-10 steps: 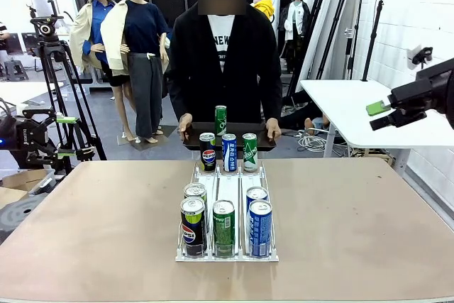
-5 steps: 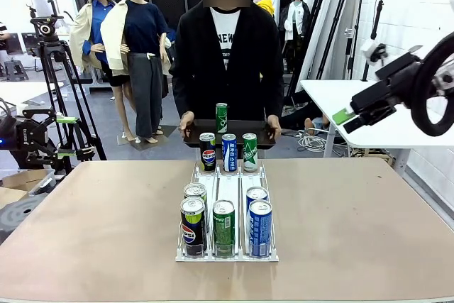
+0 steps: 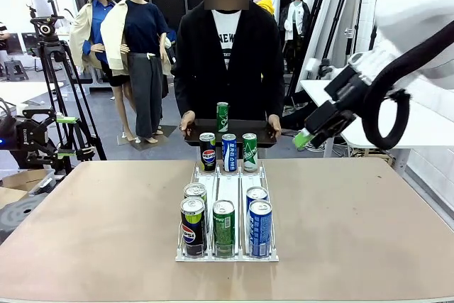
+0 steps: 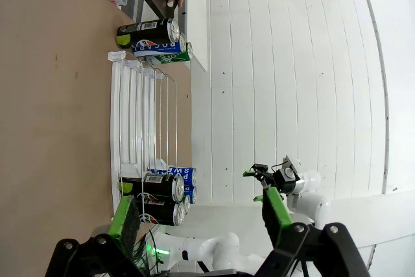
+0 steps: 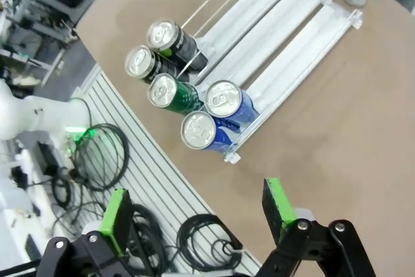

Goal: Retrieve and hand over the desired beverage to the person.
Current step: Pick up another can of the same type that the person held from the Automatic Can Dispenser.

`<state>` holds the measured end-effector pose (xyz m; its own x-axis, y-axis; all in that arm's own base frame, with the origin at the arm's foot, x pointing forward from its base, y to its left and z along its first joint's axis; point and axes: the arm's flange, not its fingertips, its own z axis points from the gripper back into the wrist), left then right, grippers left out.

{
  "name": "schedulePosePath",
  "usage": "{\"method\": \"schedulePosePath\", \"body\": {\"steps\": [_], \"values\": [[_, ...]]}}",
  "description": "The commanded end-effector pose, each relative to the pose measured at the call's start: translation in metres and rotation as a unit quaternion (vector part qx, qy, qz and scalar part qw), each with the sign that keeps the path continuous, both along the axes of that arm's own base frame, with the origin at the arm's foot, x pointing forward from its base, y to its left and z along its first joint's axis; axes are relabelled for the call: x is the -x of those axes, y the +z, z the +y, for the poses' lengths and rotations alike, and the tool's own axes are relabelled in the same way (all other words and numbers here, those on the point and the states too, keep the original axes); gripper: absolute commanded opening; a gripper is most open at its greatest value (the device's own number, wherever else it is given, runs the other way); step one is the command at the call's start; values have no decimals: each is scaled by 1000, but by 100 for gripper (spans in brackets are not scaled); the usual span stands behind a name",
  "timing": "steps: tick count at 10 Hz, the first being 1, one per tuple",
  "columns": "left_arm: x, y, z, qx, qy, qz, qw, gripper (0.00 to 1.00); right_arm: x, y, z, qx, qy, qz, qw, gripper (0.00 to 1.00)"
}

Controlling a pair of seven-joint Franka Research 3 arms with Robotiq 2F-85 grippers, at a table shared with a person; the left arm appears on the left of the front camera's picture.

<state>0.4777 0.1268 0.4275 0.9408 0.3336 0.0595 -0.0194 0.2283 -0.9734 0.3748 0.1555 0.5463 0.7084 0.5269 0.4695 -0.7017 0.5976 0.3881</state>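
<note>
Left gripper (image 4: 198,215) and right gripper (image 3: 303,138) both spread wide, empty. Down-left of the right one, white wire rack (image 3: 228,184) with five aluminium drink cans (image 3: 224,226) at the near end, three more cans (image 3: 229,152) at the far end. Beyond, person in black jacket (image 3: 225,62) holding black tray (image 3: 264,137) bearing one upright green can (image 3: 221,117).

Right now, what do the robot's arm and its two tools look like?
The right arm is white, with a thick black hose looping by its wrist. The right tool is black, its two fingers tipped with bright green pads. The left tool looks the same: black with green pads.
</note>
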Motion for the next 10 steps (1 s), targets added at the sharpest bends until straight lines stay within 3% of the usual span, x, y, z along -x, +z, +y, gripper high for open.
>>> {"method": "schedulePosePath", "body": {"steps": [1, 10], "values": [[1, 1, 0, 4, -3, -1, 1000, 100, -6, -1, 29, 46, 9, 3, 999, 100], [1, 1, 0, 4, -3, -1, 1000, 100, 15, -22, 137, 198, 44, -23, 979, 100]]}}
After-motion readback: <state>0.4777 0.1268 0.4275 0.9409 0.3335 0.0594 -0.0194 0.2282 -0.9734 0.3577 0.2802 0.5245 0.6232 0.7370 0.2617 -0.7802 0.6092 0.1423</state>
